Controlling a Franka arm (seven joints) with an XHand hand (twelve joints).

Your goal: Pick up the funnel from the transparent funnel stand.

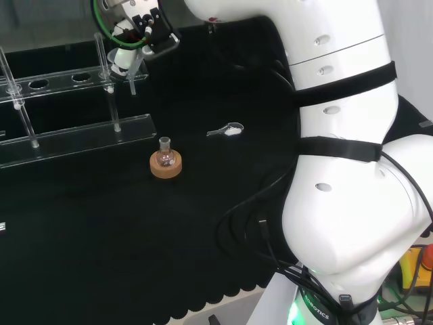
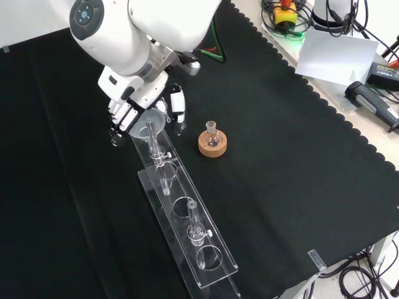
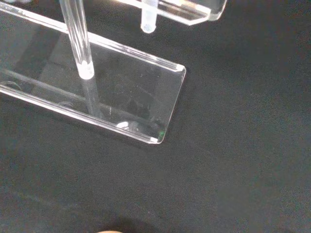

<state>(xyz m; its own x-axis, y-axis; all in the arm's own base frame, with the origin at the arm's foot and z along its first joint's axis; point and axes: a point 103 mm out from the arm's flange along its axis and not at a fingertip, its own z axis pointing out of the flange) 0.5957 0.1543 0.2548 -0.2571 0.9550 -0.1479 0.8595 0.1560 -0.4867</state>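
The hand [image 1: 139, 30] [image 2: 134, 103] hovers over the end of the transparent funnel stand [image 1: 74, 139] [image 2: 181, 212]. Its fingers and thumb are open round the clear funnel [image 2: 149, 121], which sits upright in the stand. The funnel's thin stem [image 1: 132, 84] [image 3: 147, 19] points down through the stand's upper shelf [image 1: 61, 81] [image 3: 204, 12], above the base plate [image 3: 136, 92]. I cannot tell whether the stem touches the shelf. A clear post [image 3: 77, 39] of the stand rises close beside it.
A small round flask on a cork ring [image 1: 166, 162] [image 2: 212, 142] stands on the black cloth near the stand. A small clear scoop-like piece [image 1: 226, 131] lies further right in the head view. Cables and devices [image 2: 349, 56] lie beyond the cloth's scalloped edge.
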